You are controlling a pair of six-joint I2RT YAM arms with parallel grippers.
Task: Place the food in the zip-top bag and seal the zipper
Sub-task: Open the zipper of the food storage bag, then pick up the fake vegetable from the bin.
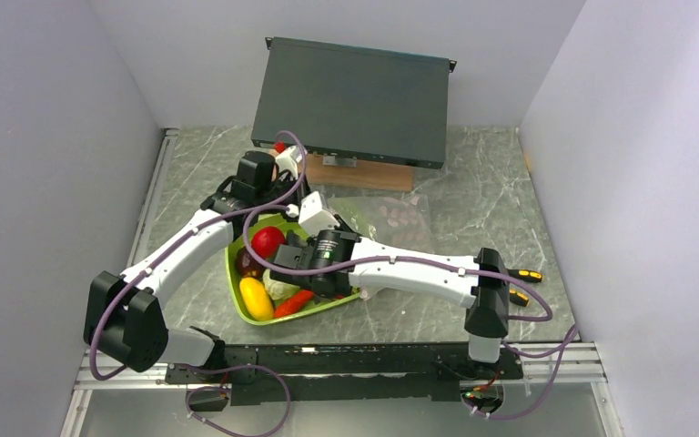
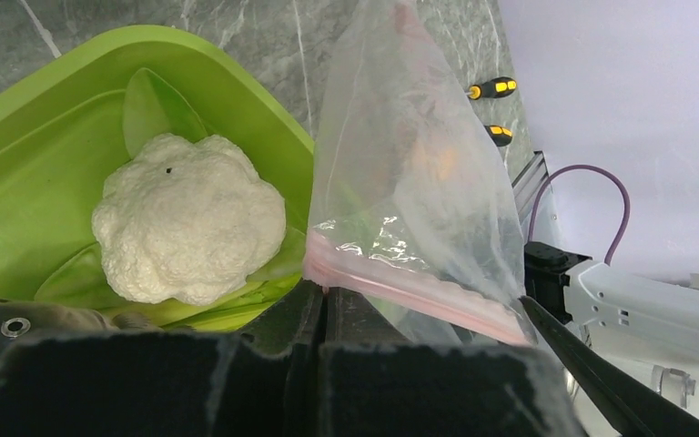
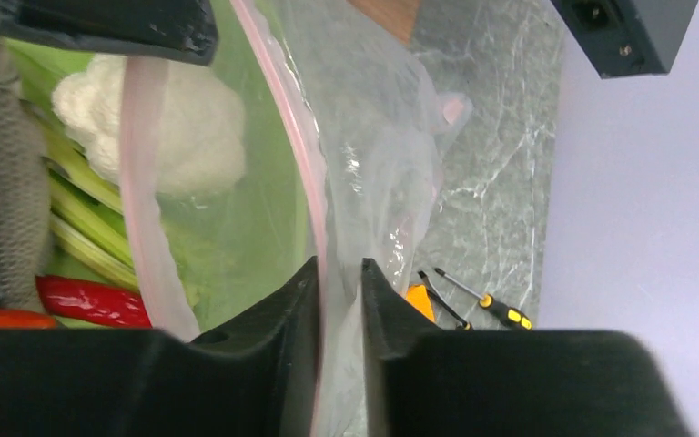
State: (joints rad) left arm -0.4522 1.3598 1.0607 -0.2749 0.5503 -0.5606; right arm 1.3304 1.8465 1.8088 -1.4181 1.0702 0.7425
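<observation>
The zip-top bag (image 2: 410, 182) hangs clear and crinkly beside the lime-green tray (image 2: 45, 118), its mouth held apart. My left gripper (image 2: 326, 289) is shut on the pink zipper (image 2: 400, 287) at one corner. My right gripper (image 3: 339, 266) straddles the opposite rim of the bag (image 3: 373, 164); a narrow gap shows between its jaws, with film and zipper (image 3: 291, 118) inside. The tray holds the food: cauliflower (image 2: 191, 218), grey fish (image 3: 0, 182), red chilli (image 3: 91, 300), green stalks (image 3: 82, 218), tomato (image 1: 268, 241), yellow fruit (image 1: 256, 298) and a purple bulb (image 1: 248, 266).
Yellow-handled screwdrivers (image 3: 496, 309) lie on the marble table to the right, near the right arm's elbow. A large dark box (image 1: 355, 100) rests on a wooden block (image 1: 364, 173) at the back. White walls close in on both sides.
</observation>
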